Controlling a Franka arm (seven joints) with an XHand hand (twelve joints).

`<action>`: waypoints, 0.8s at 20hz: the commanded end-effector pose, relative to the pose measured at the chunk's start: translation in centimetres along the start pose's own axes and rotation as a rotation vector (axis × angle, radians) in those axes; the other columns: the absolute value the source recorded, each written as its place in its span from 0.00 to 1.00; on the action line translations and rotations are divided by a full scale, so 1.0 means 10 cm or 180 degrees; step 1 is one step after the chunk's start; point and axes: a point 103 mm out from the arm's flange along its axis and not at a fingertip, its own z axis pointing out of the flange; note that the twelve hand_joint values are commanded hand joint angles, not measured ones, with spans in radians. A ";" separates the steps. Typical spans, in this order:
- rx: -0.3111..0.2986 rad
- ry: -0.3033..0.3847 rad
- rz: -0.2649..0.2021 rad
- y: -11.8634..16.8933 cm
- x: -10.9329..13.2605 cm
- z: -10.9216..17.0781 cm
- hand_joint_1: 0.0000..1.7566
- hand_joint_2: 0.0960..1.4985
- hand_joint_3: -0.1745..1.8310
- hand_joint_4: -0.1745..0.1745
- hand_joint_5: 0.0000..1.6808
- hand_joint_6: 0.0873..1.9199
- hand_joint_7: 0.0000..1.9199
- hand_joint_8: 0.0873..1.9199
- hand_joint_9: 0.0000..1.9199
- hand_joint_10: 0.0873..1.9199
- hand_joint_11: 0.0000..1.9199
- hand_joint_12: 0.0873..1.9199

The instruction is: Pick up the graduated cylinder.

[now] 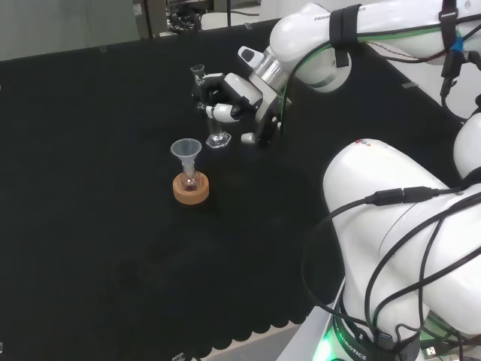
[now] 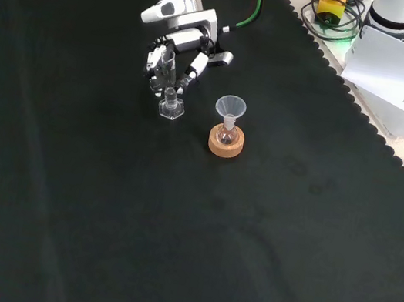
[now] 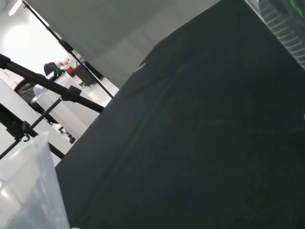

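A clear glass graduated cylinder (image 1: 217, 138) is held with its hexagonal foot above the black cloth, leaning a little in the head view. The black and white hand (image 1: 234, 96) is beside it, fingers and thumb curled round the tube's middle. The spouted top of the tube rises above the fingers. In the front view the hand (image 2: 183, 47) comes in from the top and wraps the cylinder (image 2: 171, 106), whose foot hangs in the air just below the fingers. The wrist view has a blurred clear piece of ware (image 3: 26, 191) close by; I cannot tell which piece it is.
A small round flask with a clear funnel (image 1: 186, 149) in its neck sits on a cork ring (image 1: 191, 188), close to the cylinder's foot; the same set shows as funnel (image 2: 231, 108) and ring (image 2: 225, 141). The arm's white links (image 1: 398, 218) stand at the right of the head view.
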 end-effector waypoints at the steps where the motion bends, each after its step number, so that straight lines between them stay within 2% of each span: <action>1: 0.0124 -0.0236 0.0033 -0.09 0.08 -0.23 0.77 0.77 0.07 0.13 0.56 0.39 0.46 0.60 0.70 0.10 0.59 0.38; 7: 0.0282 -0.0410 0.0071 -0.23 0.18 -0.42 0.77 0.77 0.07 0.13 0.56 0.39 0.47 0.60 0.70 0.09 0.59 0.38; 16: 0.0617 -0.0617 0.0199 -0.67 0.42 -0.68 0.77 0.77 0.07 0.14 0.56 0.39 0.47 0.60 0.70 0.09 0.60 0.38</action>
